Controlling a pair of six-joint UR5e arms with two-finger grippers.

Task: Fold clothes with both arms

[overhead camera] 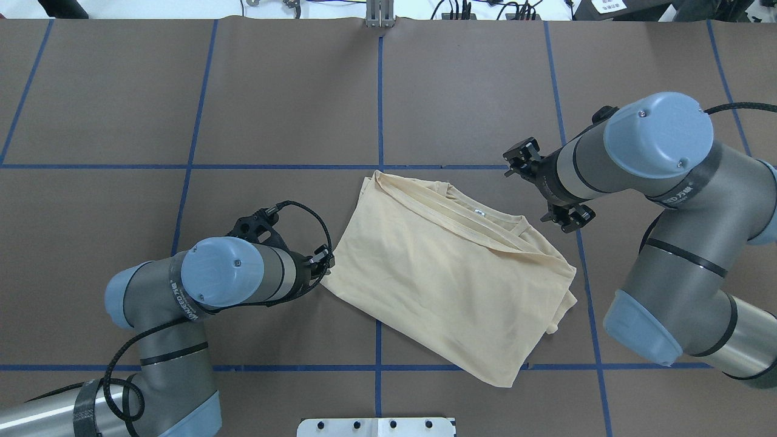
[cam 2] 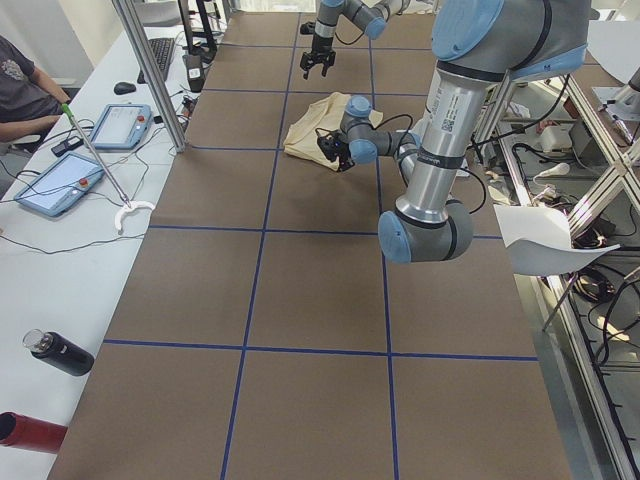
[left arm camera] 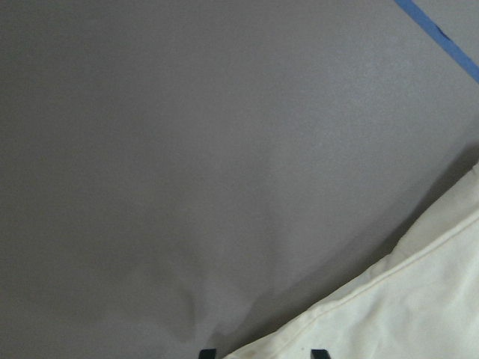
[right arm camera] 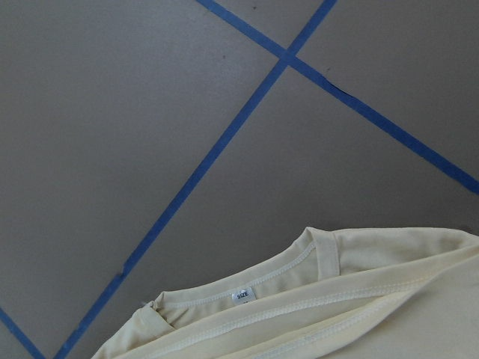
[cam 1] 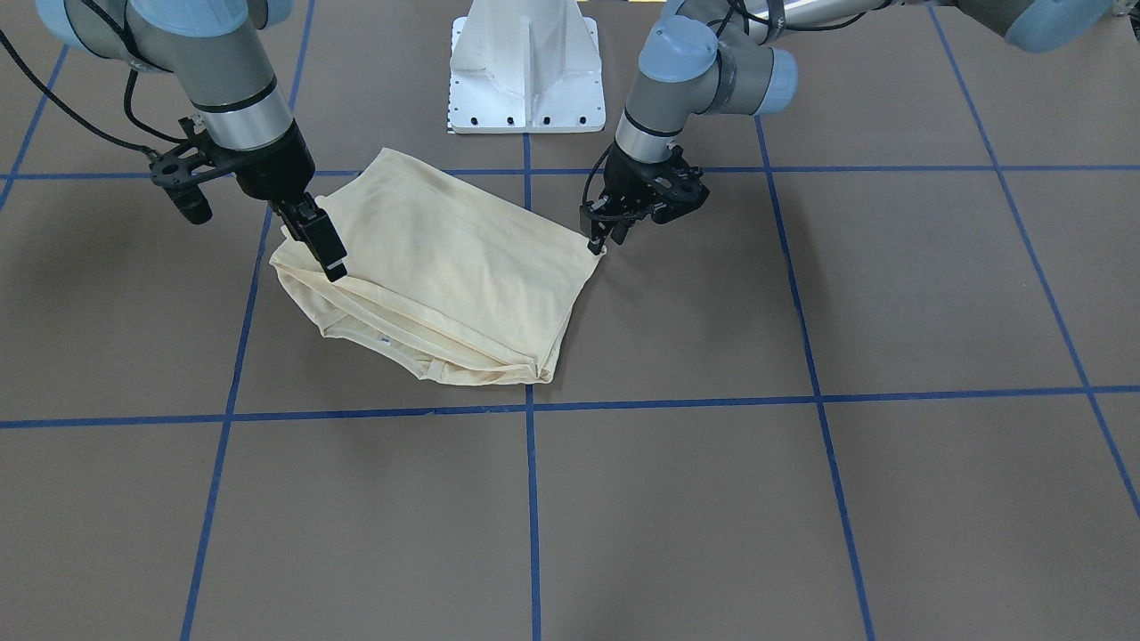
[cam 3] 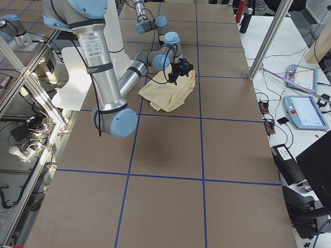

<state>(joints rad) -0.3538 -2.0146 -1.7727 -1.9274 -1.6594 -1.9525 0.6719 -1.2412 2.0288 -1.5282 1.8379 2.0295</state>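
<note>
The shirt is thin, soft, pale cream-yellow cloth, folded over itself into a rough four-sided slab with layered hems along one edge. It lies flat on the matte brown tabletop, which is crossed by strips of blue tape. It spreads between the two hands, one at each end. The left hand points down at one sharp corner of the fold. In its wrist view the two black fingertips stand a little apart with the stitched corner edge lying between them, so the hand is partly open; whether it pinches the cloth cannot be told. The right hand slants down onto the opposite edge, tip at the cloth, and its fingers are wide open. Just ahead of it lies the round ribbed collar, double-stitched, with a small white tag printed "SIZE". Behind both hands stands a white metal pedestal.
</note>
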